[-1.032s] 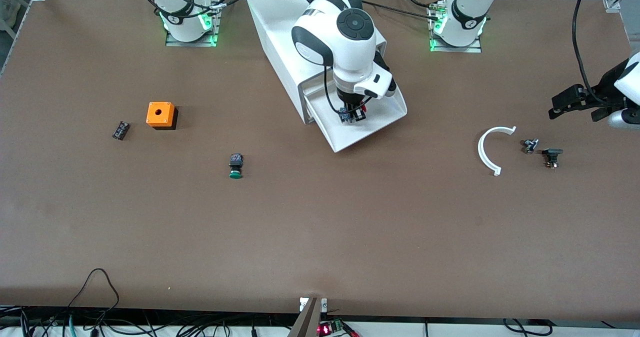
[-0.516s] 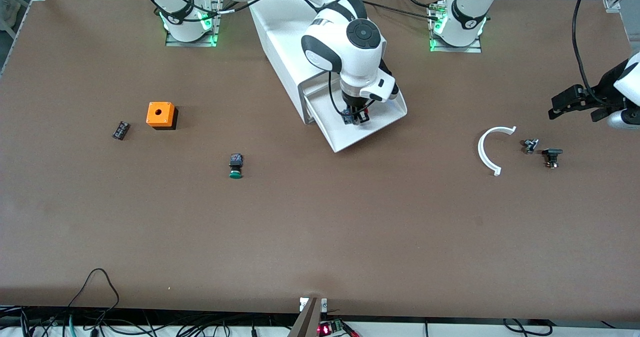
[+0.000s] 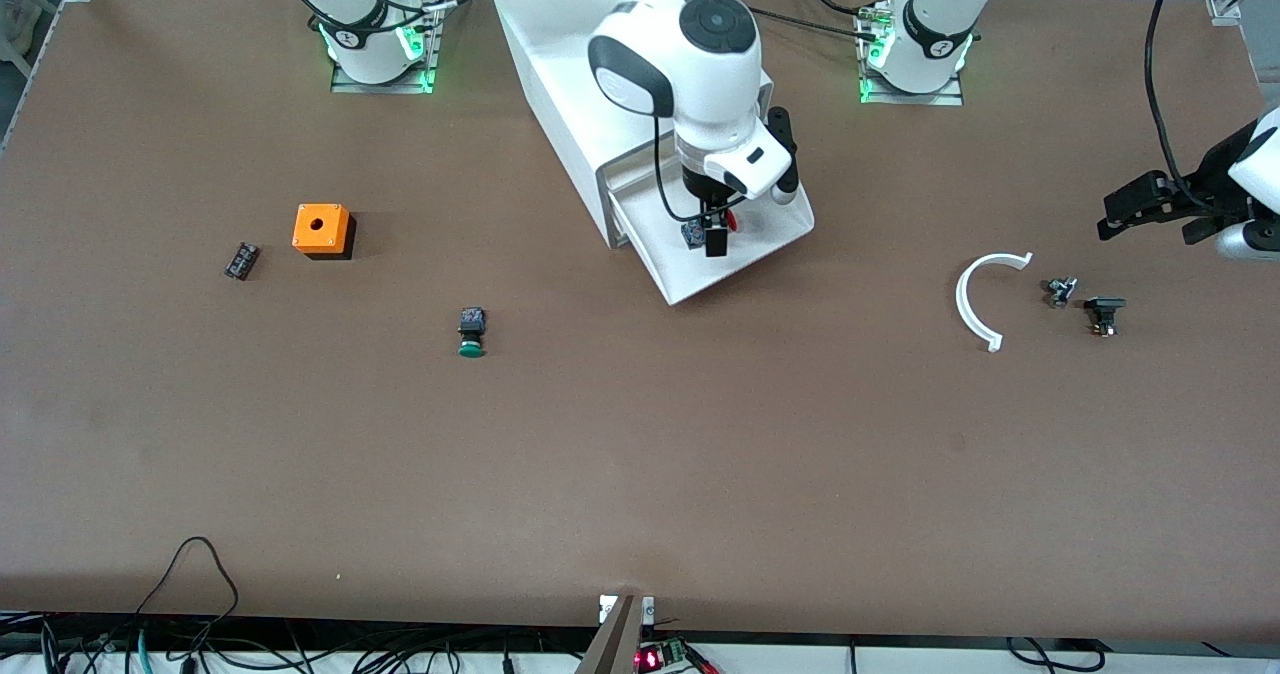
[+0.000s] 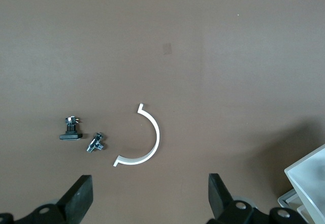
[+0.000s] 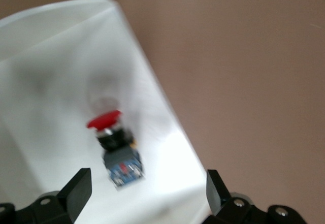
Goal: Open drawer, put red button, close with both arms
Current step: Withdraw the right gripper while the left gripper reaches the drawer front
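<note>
The white cabinet (image 3: pixel 560 74) stands at the table's middle, near the bases, with its lowest drawer (image 3: pixel 745 254) pulled open. The red button (image 3: pixel 730 220) lies on its side in the drawer, free of any fingers; in the right wrist view (image 5: pixel 114 142) its red cap and blue-ended body rest on the white drawer floor (image 5: pixel 51 61). My right gripper (image 3: pixel 712 237) hangs open just above the button, also seen in the right wrist view (image 5: pixel 147 191). My left gripper (image 3: pixel 1112 216) waits open and empty over the table at the left arm's end (image 4: pixel 150 193).
A green-capped button (image 3: pixel 471 333), an orange box with a hole (image 3: pixel 321 229) and a small black part (image 3: pixel 241 260) lie toward the right arm's end. A white arc (image 3: pixel 975 299), a small metal part (image 3: pixel 1060 291) and a black part (image 3: pixel 1103 312) lie below the left gripper.
My right gripper has opened, let go of the red button in the drawer, and risen a little. The left arm has not moved.
</note>
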You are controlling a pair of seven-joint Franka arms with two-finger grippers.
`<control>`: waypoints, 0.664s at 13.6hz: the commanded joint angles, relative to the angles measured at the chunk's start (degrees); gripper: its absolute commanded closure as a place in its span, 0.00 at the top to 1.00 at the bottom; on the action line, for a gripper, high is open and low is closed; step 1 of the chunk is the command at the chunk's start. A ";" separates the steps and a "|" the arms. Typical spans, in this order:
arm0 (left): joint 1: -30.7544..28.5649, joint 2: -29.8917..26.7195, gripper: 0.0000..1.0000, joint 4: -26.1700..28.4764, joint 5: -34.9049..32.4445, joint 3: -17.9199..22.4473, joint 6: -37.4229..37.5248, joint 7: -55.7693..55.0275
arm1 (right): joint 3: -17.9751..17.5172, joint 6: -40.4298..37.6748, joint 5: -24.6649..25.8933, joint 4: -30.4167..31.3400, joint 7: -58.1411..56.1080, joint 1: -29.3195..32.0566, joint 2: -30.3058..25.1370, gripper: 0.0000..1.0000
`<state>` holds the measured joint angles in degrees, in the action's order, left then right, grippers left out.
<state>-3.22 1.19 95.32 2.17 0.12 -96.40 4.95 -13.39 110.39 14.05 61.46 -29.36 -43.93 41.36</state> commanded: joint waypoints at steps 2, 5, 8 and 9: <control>2.51 2.23 1.00 1.88 1.42 -0.20 -5.44 -1.78 | 8.18 -0.27 0.71 0.86 8.59 1.04 -4.35 1.00; 4.01 5.91 1.00 5.66 3.27 -3.44 -13.60 -8.88 | 13.82 0.95 0.19 0.86 21.92 2.70 -6.03 1.00; 6.46 9.43 1.00 11.53 3.19 -6.27 -26.42 -18.36 | 14.00 0.35 0.18 2.43 37.12 6.74 -7.35 1.00; 8.04 10.40 1.00 13.73 3.19 -6.71 -30.99 -21.18 | 14.00 0.26 0.18 3.57 42.92 7.71 -7.35 1.00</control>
<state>2.80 10.81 105.07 4.73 -6.20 -120.65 -11.51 0.95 110.65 14.04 61.79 3.62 -37.83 35.45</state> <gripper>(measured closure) 0.000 0.000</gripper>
